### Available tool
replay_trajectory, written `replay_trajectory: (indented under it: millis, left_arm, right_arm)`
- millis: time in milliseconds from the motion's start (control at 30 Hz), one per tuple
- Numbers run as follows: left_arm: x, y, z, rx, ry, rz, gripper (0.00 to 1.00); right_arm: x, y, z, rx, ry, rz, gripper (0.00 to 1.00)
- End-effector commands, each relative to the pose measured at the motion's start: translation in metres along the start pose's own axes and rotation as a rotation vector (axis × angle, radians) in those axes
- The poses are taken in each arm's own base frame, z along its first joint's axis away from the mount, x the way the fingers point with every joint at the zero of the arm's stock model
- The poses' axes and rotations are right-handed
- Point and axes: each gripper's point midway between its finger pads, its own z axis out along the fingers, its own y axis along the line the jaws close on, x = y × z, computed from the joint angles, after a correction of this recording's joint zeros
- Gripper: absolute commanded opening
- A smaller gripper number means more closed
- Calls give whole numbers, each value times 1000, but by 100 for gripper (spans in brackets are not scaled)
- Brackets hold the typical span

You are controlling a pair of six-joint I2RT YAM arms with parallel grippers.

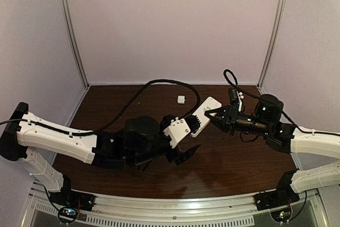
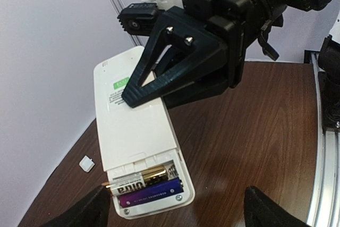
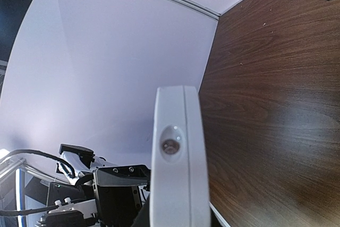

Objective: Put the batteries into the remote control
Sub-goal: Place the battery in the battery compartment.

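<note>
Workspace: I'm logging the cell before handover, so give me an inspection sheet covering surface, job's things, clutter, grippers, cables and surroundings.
Surface: dark brown wood table.
Job's things: remote control held off the table, back towards the left wrist camera, compartment open; one battery lying in it, the other only partly in, one end sticking out.
Clutter: small white piece on the table near the back wall.
Grippers: right gripper shut on the remote control; left gripper open, at the compartment end.
Cables: black cable looping over the back of the table.
Surroundings: pale walls, metal corner posts.
</note>
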Motion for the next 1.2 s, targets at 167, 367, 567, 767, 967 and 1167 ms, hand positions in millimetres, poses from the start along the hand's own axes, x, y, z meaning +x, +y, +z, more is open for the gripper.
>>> replay_trajectory:
  millis: [167,367,567,767,967,1167]
  left_arm:
    - [-13,13,-1,-35,-30,-29,89]
    - [-12,17,-2,-48,-25,-21,89]
    - [-11,18,1,-57,-21,-17,89]
    - [-9,18,3,-58,-12,-14,89]
    - [-9,16,6,-44,-8,-9,89]
    - [-5,9,10,-13,9,13,85]
  right_arm:
    - [-2,15,-4,-42,-14,-12,0]
    - [-1,11,-4,-34,-14,-11,0]
    - [-1,10,-3,-33,-11,-8,0]
    - [1,10,-2,-34,-4,-6,0]
    - [2,7,-2,-30,-2,0,0]
    - [1,8,-2,-36,-4,4,0]
